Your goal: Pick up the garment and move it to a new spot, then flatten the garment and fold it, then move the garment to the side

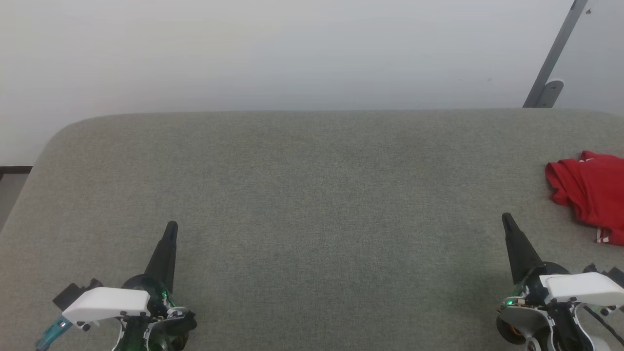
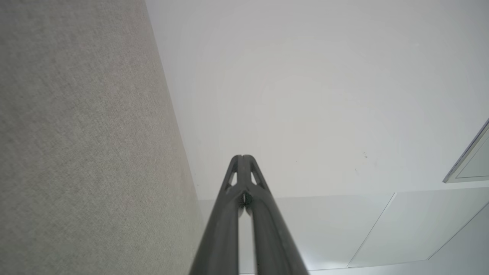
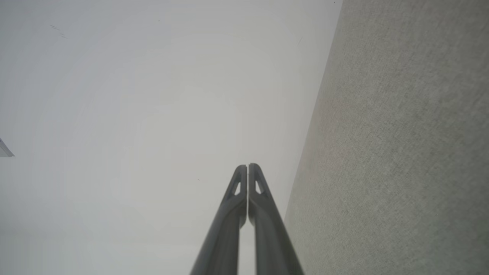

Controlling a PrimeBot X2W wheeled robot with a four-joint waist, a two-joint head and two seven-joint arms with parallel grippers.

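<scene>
At the far right edge of the head view, the crumpled red fabric garment is lying bunched on the grey-green woven-cloth surface. A strip of white-and-red striped trim is showing at its lower corner, and part of it is running out of the picture. Down at the lower left, the left end effector, with its two long dark tapered fingers, is pointing up the view over the surface, fingers pressing together and gripping nothing. Opposite it at the lower right, the right end effector is pointing the same way, fingers likewise meeting at the tips and holding nothing. It is sitting near the garment but apart from it. Both wrist views are showing the fingertips touching, with the cloth surface running alongside and a plain pale wall beyond. Behind the surface at the upper right, a slanted grey metal bar is rising in front of that wall.
</scene>
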